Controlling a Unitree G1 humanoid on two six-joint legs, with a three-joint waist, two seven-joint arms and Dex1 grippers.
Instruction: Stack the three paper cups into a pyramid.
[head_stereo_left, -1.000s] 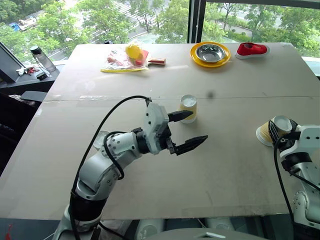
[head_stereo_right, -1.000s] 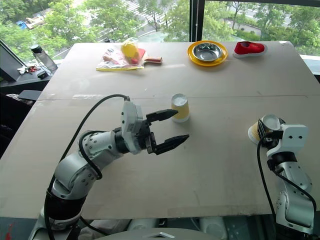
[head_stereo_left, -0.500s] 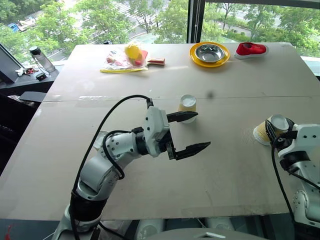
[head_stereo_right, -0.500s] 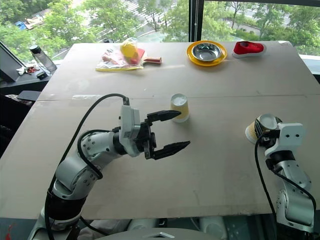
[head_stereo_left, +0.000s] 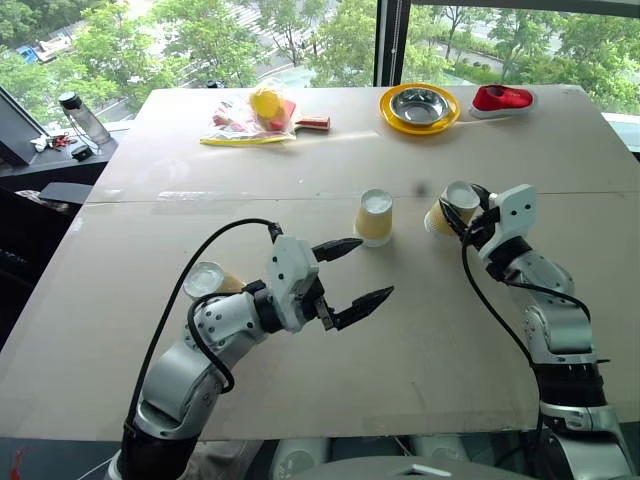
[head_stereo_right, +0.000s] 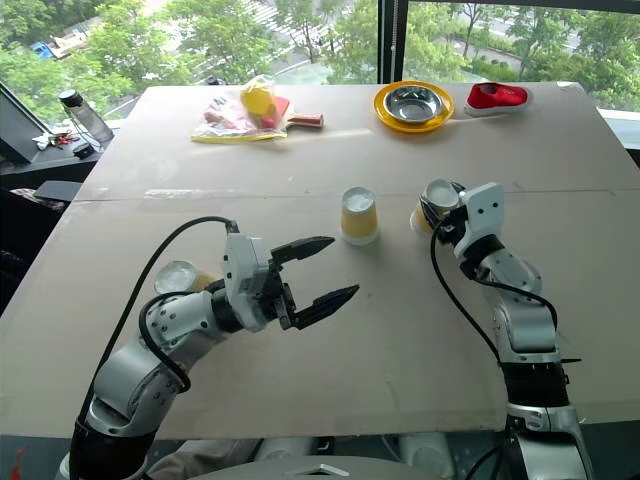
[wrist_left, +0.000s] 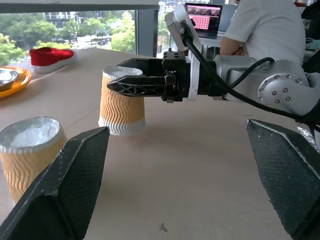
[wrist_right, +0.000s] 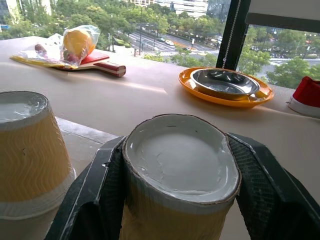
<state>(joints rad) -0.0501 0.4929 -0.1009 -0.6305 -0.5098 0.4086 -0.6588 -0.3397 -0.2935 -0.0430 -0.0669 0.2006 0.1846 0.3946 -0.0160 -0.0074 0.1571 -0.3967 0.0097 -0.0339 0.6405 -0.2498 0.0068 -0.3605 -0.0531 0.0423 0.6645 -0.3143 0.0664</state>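
Right gripper (head_stereo_left: 462, 212) carried ribbed cup (head_stereo_left: 441, 213) beside upturned cup (head_stereo_left: 375, 217).

Bare table (head_stereo_left: 420, 330) ahead of the left pincer (head_stereo_left: 355, 275) — upturned cup (head_stereo_left: 375, 218) just beyond.

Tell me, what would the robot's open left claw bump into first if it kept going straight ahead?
Probably the cup held by the right gripper, which shows between the left gripper's fingers in its wrist view. The upside-down cup sits just off to one side.
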